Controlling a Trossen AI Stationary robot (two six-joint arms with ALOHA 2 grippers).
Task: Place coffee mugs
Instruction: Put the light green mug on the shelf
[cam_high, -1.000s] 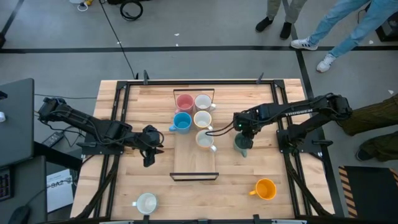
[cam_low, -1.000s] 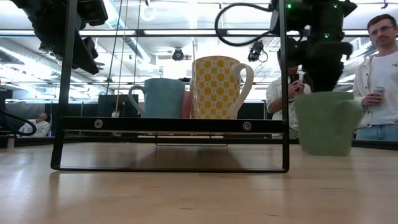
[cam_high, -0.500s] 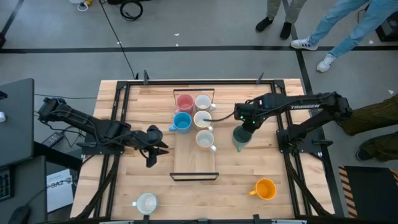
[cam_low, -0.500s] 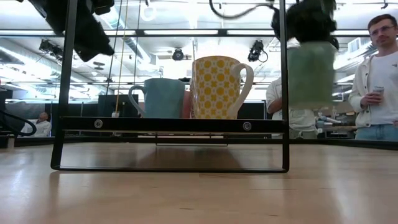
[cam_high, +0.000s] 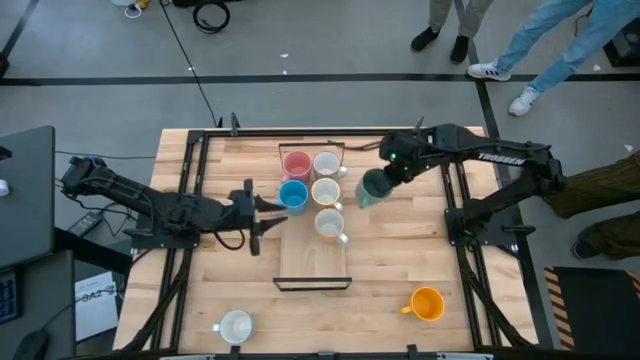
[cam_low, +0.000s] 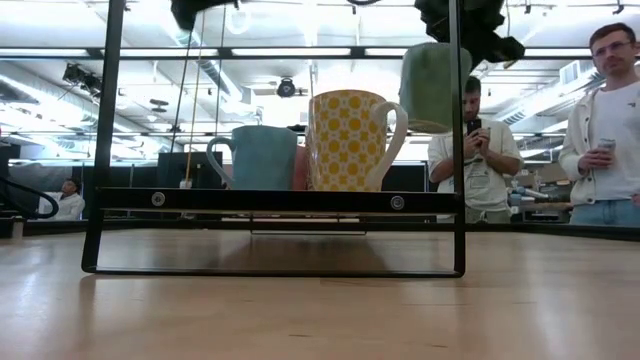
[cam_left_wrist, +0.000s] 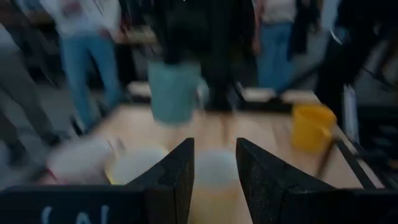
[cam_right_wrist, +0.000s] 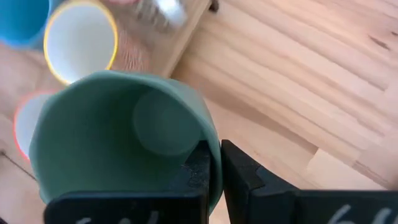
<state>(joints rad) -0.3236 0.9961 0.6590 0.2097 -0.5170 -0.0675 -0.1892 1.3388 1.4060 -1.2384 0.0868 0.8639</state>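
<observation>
Right gripper (cam_high: 385, 181) fingers pinching teal green mug (cam_high: 373, 187) rim, lifted upper right of rack (cam_high: 312, 283) for placing; left gripper (cam_high: 262, 212) fingers part-open, empty.

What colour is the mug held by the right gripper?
Teal green mug; the right wrist view shows it best.

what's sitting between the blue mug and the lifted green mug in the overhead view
In the high view, one yellow-rimmed cream ceramic mug sits between the round blue ceramic mug and the teal green ceramic mug held up by the right end effector.
</observation>
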